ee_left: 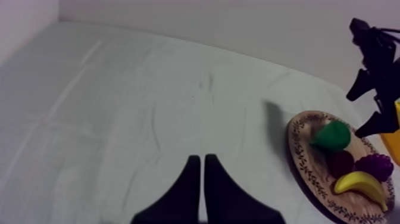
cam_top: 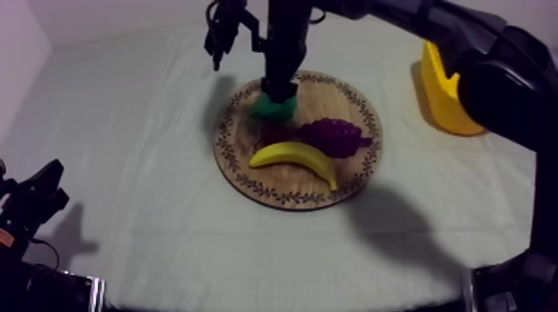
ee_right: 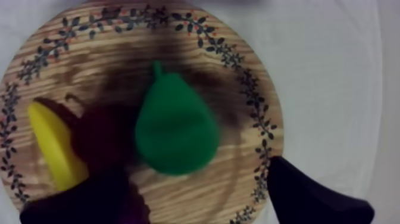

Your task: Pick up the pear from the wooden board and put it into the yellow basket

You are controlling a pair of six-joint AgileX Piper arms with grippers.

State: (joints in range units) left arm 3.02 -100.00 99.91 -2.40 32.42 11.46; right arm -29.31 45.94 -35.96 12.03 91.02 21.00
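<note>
The green pear (cam_top: 274, 106) lies on the far-left part of the round wooden board (cam_top: 241, 178). My right gripper (cam_top: 278, 90) hangs directly over it and covers its top. In the right wrist view the pear (ee_right: 175, 131) sits just ahead of my right gripper (ee_right: 196, 202), whose fingers (ee_right: 309, 196) are wide apart and touch nothing, so it is open. My left gripper (cam_top: 41, 195) rests low at the table's left. Its fingers (ee_left: 199, 179) lie together as a narrow wedge, shut on nothing. The yellow basket (cam_top: 444, 95) stands at the far right.
On the board beside the pear are a banana (cam_top: 297, 158), a bunch of purple grapes (cam_top: 334, 135) and a small red fruit (ee_right: 107, 140). My right arm stretches from the right side above the basket. Bare cloth lies left of the board and in front of it.
</note>
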